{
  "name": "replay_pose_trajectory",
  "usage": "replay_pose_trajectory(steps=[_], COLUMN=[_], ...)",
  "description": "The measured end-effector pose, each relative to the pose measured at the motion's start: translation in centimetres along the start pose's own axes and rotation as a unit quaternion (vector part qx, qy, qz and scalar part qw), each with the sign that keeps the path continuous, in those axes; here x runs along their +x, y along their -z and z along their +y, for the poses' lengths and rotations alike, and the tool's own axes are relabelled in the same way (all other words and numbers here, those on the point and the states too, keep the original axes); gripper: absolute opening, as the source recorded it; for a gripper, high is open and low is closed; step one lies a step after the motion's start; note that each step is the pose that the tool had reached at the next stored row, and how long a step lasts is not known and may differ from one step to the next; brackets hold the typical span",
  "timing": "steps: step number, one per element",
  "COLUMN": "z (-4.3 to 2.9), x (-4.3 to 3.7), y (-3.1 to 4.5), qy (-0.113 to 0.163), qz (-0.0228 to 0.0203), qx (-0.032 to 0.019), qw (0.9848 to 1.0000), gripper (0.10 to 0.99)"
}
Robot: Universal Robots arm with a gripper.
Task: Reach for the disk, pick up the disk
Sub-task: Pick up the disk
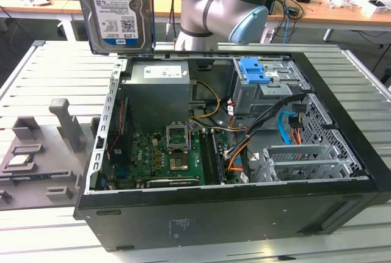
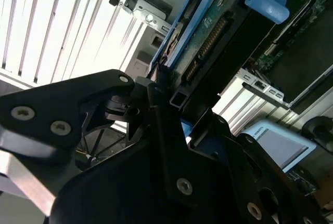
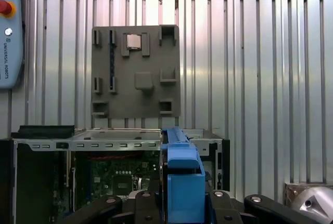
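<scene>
The pick-up looks done: the flat silver-grey metal disk (image 1: 119,10) with its white-and-blue label and blue plastic bracket hangs upright in the air above the far left corner of the open black computer case (image 1: 244,214), touching nothing below. In the second wrist view the black gripper (image 2: 179,112) pinches it across the bracket edges. The case holds a green motherboard (image 1: 165,159), a grey power-supply box (image 1: 156,92), cables, and a small blue latch (image 1: 253,71) on the far-right drive cage. On the exterior view's left, a grey moulded tray (image 1: 61,153) carries a small square silver chip (image 1: 21,159).
</scene>
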State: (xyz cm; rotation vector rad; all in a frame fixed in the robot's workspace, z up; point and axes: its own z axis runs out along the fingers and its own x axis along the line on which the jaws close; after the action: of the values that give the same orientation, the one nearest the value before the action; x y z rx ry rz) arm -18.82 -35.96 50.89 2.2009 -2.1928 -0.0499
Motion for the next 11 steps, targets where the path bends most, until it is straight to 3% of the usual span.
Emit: replay_pose_trajectory(steps=[4,5,7,11], z=[-1.74,-2.82,-4.15,-5.78], x=[0.01,0.01,0.01,0.02], y=[0.09,0.13,0.2,0.27], qy=[0.0,0.0,0.0,0.0], qz=[0.0,0.0,0.0,0.0], qx=[-0.0005,-0.0008,-0.0012,-0.0017], qw=[1.0,1.0,1.0,1.0], gripper=[0.365,0.365,0.365,0.365])
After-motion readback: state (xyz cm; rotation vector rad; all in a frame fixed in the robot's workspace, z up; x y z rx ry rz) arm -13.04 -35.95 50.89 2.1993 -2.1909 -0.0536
